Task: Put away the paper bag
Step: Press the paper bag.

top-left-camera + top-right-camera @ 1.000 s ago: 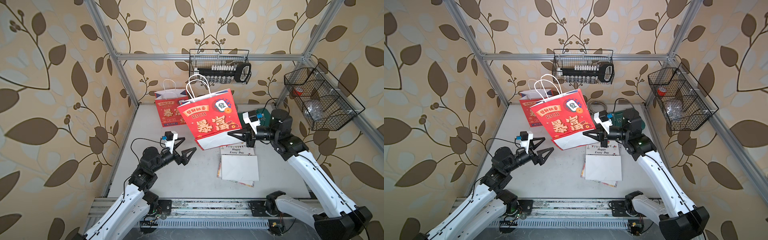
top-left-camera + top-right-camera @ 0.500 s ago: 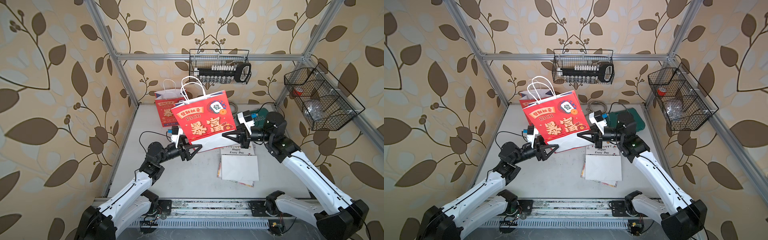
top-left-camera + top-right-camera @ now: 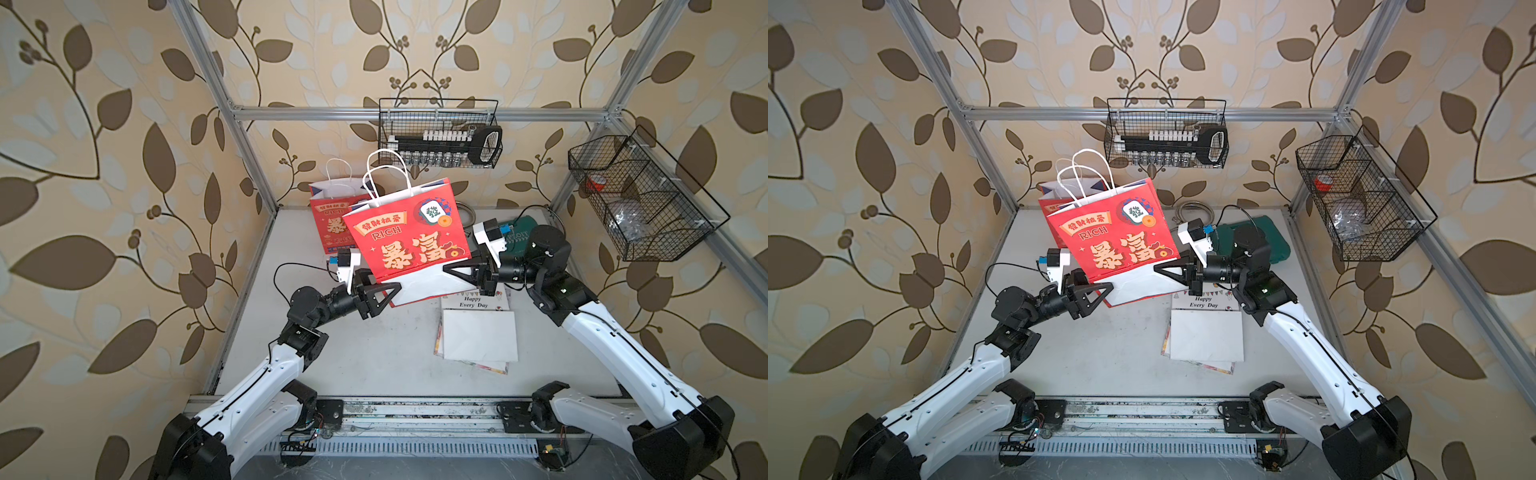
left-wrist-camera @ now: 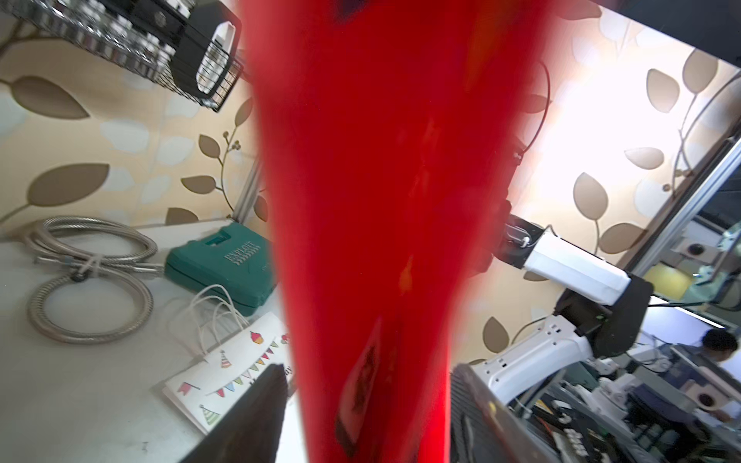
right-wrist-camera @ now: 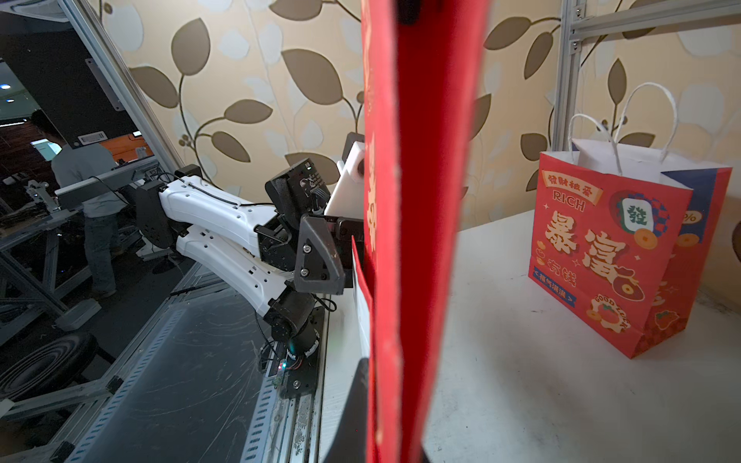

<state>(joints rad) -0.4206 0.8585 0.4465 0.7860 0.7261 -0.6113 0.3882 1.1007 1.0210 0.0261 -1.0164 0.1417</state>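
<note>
The red paper bag (image 3: 409, 232) is held tilted above the table (image 3: 374, 353), its lower edge clamped by the right hand (image 3: 451, 270). The left hand (image 3: 395, 286) is set astride the opposite corner; whether it grips cannot be told. The paper could be torn, or the bag dropped, by uneven pulling.

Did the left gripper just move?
Yes: the left gripper moved up a little, now straddling the lower corner of the held red paper bag.
</note>
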